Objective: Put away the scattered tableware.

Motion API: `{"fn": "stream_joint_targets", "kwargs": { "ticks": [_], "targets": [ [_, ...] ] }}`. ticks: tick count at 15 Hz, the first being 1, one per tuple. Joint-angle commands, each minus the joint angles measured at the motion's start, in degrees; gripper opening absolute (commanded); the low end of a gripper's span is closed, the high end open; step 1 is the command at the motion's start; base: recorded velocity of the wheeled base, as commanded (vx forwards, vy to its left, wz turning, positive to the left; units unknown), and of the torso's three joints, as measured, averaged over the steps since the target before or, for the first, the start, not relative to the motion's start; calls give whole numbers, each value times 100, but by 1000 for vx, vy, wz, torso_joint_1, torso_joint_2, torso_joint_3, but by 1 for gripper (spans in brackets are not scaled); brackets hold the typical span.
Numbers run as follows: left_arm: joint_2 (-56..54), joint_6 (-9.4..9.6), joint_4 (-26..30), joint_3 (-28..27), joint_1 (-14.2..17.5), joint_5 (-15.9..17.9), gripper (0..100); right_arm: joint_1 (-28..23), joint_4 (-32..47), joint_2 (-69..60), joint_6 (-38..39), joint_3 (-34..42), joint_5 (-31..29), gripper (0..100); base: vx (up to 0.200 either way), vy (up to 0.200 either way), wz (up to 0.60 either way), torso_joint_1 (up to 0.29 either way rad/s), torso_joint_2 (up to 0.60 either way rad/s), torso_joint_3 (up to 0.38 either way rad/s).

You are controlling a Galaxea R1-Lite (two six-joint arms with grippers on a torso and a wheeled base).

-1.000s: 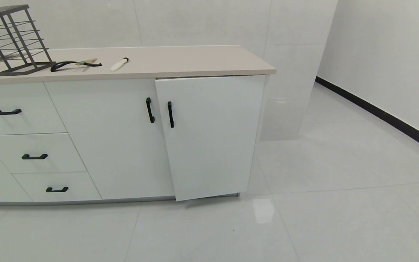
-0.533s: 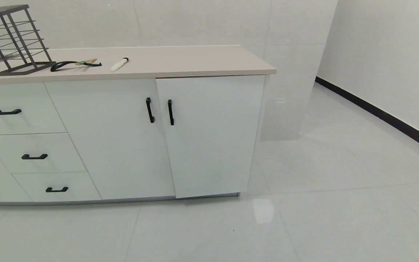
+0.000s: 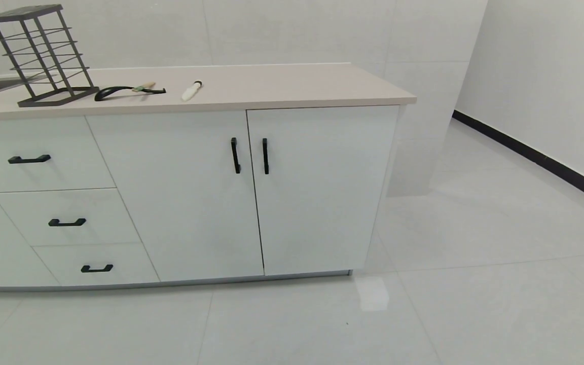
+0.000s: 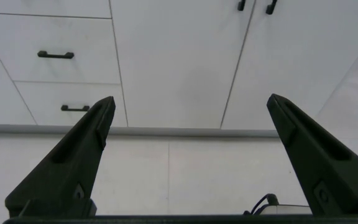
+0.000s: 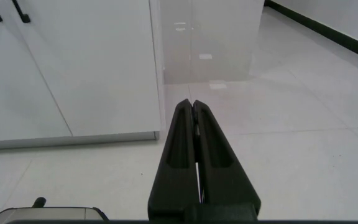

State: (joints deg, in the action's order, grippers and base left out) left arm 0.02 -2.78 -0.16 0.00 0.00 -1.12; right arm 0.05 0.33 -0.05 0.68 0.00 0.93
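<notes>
Head view: on the surface (image 3: 282,83) a white-handled utensil (image 3: 190,92) is laid obliquely, with its dark tip toward the back wall. A black utensil (image 3: 119,91) is laid lengthwise along the front edge, just beside a wire rack (image 3: 43,56).
Left wrist view: the left hand (image 4: 191,102) is held spread, facing the drawers (image 4: 73,37).
Right wrist view: the right hand (image 5: 193,106) is pressed together above the floor (image 5: 303,143).

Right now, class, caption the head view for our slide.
Rack, black ladle and white-handled utensil on countertop above closed cabinet doors.
</notes>
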Motion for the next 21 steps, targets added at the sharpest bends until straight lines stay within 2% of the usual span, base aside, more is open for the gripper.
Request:
{"fn": "stream_joint_targets", "kwargs": {
  "ticks": [1,4,10,15,18,21],
  "targets": [
    [-2,-3,-2,0,0,-2,100,-5,2,14,2,0,-5,0,0,200,0,2,7,2],
    [-2,-3,-2,0,0,-2,100,-5,2,22,2,0,-5,0,67,200,600,4,1,1],
    [-2,-3,-2,0,0,-2,100,-14,2,14,-7,0,-14,0,200,0,0,2,1,4],
    [-2,-3,-2,0,0,-2,100,-14,2,14,-7,0,-22,0,200,0,600,4,3,1],
    [-2,-3,-2,0,0,-2,100,-14,2,22,2,0,-22,0,67,200,600,-1,4,5],
    [-2,-3,-2,0,0,-2,100,-14,2,22,-7,0,-22,0,0,200,0,2,2,-2]
  ]
}}
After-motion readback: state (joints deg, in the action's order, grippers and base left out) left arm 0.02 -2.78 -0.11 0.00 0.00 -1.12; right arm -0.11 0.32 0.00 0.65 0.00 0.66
